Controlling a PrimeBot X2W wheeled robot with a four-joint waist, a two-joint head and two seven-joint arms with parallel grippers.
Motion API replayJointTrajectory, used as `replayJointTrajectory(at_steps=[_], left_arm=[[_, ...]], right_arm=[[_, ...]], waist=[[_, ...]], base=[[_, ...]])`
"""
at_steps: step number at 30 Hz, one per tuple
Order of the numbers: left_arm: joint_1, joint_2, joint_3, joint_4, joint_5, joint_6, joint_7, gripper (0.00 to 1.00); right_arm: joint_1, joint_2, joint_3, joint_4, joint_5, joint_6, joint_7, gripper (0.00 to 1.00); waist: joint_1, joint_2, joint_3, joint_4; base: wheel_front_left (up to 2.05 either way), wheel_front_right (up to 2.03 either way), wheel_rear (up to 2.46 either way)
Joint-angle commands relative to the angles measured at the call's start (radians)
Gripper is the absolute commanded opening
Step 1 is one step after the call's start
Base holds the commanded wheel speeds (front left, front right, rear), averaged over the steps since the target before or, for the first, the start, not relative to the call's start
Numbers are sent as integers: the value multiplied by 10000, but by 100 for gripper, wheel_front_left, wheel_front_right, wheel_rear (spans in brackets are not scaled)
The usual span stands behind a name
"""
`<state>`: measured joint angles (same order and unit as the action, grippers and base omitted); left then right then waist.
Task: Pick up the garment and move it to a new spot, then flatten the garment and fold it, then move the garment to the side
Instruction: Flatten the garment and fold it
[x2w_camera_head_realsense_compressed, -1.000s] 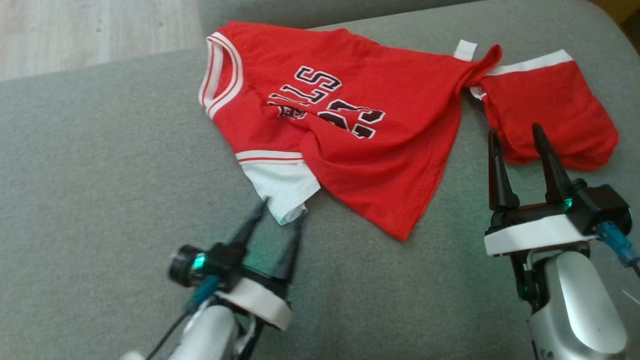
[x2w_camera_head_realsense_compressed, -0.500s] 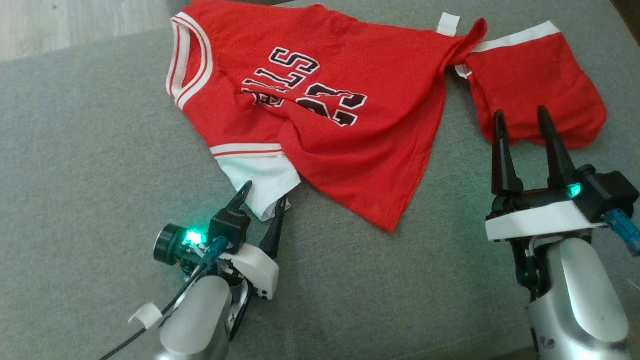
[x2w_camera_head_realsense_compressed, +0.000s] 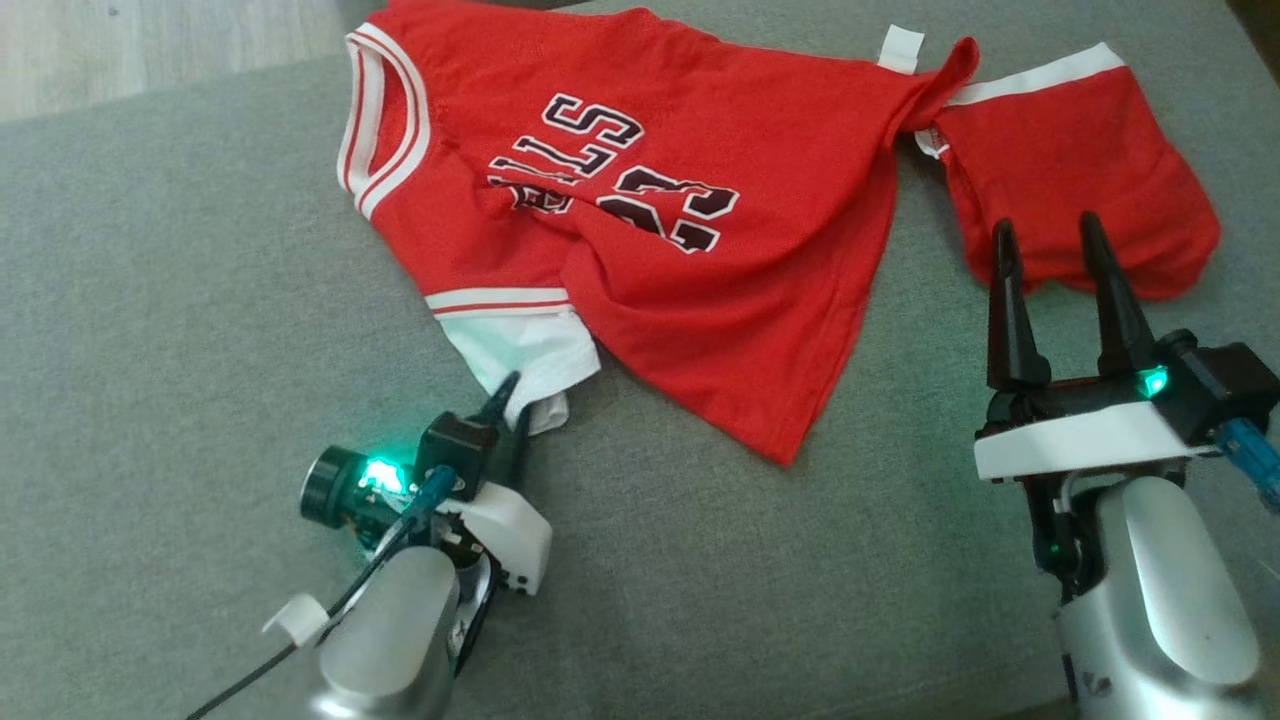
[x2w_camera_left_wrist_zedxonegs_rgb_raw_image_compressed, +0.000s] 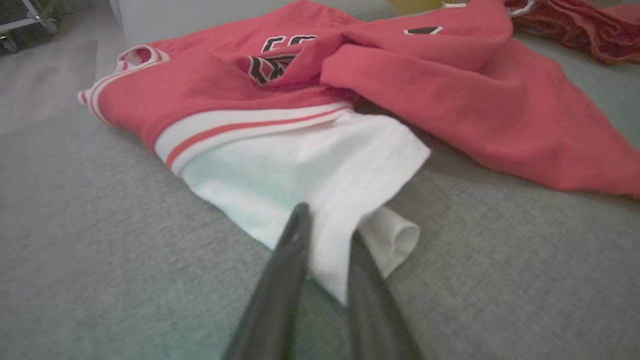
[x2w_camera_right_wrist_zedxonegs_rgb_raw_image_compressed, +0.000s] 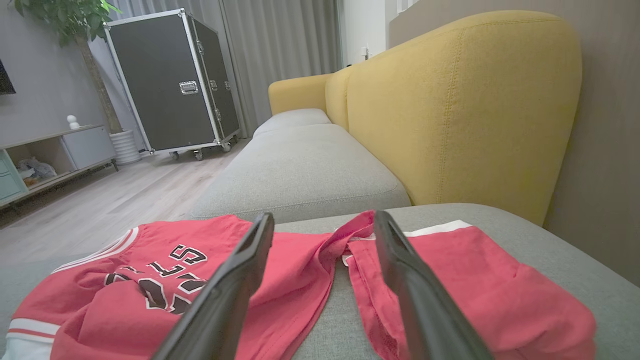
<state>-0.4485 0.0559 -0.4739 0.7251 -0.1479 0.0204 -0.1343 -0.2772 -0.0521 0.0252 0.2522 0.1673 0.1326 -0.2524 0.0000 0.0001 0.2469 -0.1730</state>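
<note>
With the fingers of my left gripper (x2w_camera_left_wrist_zedxonegs_rgb_raw_image_compressed: 327, 225) pinched on the white sleeve (x2w_camera_left_wrist_zedxonegs_rgb_raw_image_compressed: 310, 165) of the red garment (x2w_camera_head_realsense_compressed: 680, 270) sprawled across the grey sofa cushion (x2w_camera_head_realsense_compressed: 200, 300), and those of my right gripper (x2w_camera_head_realsense_compressed: 1045, 235) spread apart, I want a deep bite before lifting slowly.

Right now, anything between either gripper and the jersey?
Nothing visible. The left gripper is closed on the jersey at its white sleeve, cloth between its fingers. The right gripper is open over the grey cushion, tips by the red shorts, with no other object before the jersey.
</note>
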Motion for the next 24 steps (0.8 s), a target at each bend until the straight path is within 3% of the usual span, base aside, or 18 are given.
replayJointTrajectory(at_steps=[1,9,18,19,20,24], left_arm=[[-268,245,260,-129,105,118,-108,0],[-499,1048,728,-877,42,436,-830,0],[-1217,3206,1171,-2304,709,622,-914,0],[-1217,3206,1171,-2304,709,622,-914,0],[-1236,3650,1209,-2566,863,626,-778,0],[-1081,4267,1211,-2942,1102,634,-570,0]], right_arm=[[-262,18,229,-287,49,-19,-93,100],[-147,18,465,-84,140,-19,-93,100],[15,18,725,220,277,-19,-93,100],[15,18,725,220,277,-19,-93,100],[27,18,816,279,294,-19,-93,100],[27,18,863,340,318,-19,-93,100]], waist=[[0,-1,-55,54],[0,-1,-624,399],[0,-1,-1050,987],[0,-1,-1050,987],[0,-1,-1059,1098],[0,-1,-1049,1240]], base=[[0,0,0],[0,0,0],[0,0,0],[0,0,0],[0,0,0],[0,0,0]])
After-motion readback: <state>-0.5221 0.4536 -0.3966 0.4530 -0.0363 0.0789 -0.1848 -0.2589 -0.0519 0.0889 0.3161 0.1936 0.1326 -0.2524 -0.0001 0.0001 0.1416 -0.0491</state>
